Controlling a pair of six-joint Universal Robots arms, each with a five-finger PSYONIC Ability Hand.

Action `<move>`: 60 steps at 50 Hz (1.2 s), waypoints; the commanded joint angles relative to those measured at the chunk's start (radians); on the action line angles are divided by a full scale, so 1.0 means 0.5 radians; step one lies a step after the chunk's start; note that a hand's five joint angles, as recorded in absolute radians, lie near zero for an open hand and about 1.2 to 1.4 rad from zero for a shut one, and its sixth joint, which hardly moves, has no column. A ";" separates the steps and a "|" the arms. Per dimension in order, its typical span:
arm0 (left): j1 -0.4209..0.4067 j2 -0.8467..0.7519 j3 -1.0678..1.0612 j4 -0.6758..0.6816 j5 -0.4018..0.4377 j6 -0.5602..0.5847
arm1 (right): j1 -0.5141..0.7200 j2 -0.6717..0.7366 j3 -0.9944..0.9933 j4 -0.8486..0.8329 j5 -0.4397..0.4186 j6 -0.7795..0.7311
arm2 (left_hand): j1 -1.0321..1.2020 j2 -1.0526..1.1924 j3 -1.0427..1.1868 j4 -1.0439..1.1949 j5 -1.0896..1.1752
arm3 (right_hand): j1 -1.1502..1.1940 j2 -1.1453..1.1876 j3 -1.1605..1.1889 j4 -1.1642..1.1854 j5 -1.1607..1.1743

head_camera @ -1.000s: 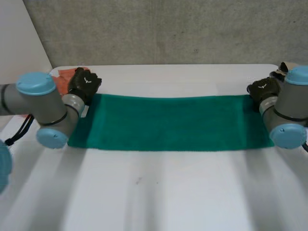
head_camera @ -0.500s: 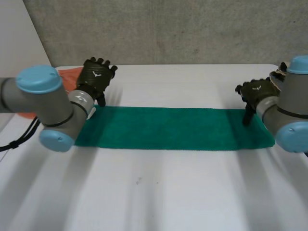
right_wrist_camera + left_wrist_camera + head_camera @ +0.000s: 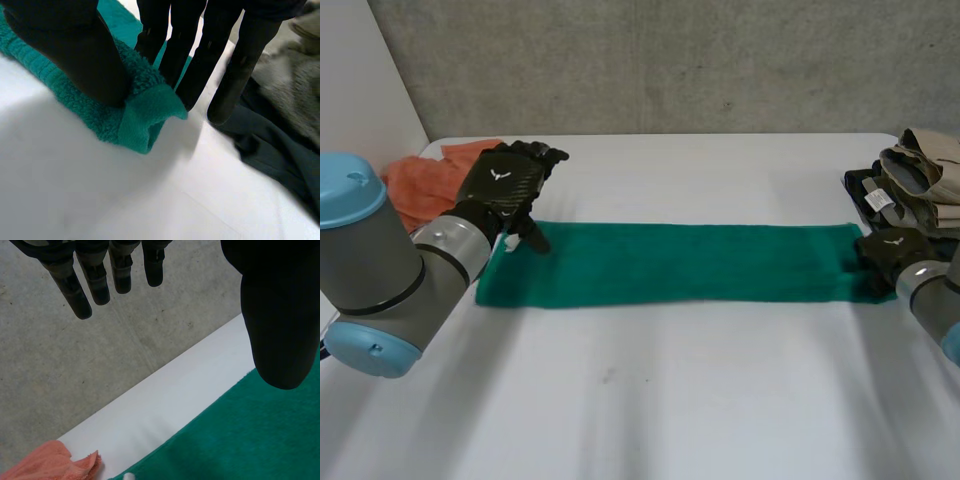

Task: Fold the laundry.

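Observation:
A green towel [image 3: 680, 262] lies as a long narrow strip across the white table [image 3: 650, 400]. My left hand [image 3: 505, 178] hovers open over the strip's far left corner, fingers straight and touching nothing. In the left wrist view its thumb [image 3: 280, 315] hangs above the towel [image 3: 240, 440]. My right hand [image 3: 888, 250] is down at the strip's right end. In the right wrist view its thumb [image 3: 65, 45] presses on top of the towel's end [image 3: 145, 107] while the fingers [image 3: 185, 55] stand behind it, pinching the end.
An orange cloth [image 3: 420, 180] lies crumpled at the table's back left, beside my left hand [image 3: 45, 462]. A pile of beige and dark clothes [image 3: 915, 175] sits at the right edge, close behind my right hand [image 3: 270, 145]. A concrete wall runs behind the table.
The towel is now a narrower strip than a second ago. My left hand let go and lifted off the left end. My right hand came down and closed on the right end.

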 commanded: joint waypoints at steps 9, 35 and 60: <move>0.087 0.294 -0.202 0.001 0.005 0.001 | -0.396 -0.485 0.242 -0.152 0.127 -0.945 | -0.025 -0.071 -0.080 -0.060 -0.097 | 0.541 0.426 0.443 0.403 0.490; 0.059 0.325 -0.236 0.023 0.012 -0.005 | 1.427 0.255 -0.338 -0.456 -0.239 -0.896 | -0.025 -0.071 -0.080 -0.060 -0.097 | -1.902 -2.017 -2.001 -2.041 -1.954; -0.220 0.193 -0.113 0.093 0.002 0.001 | 0.605 -0.157 0.223 -0.292 0.222 -0.049 | -0.025 -0.071 -0.080 -0.060 -0.097 | 0.541 0.426 0.443 0.403 0.490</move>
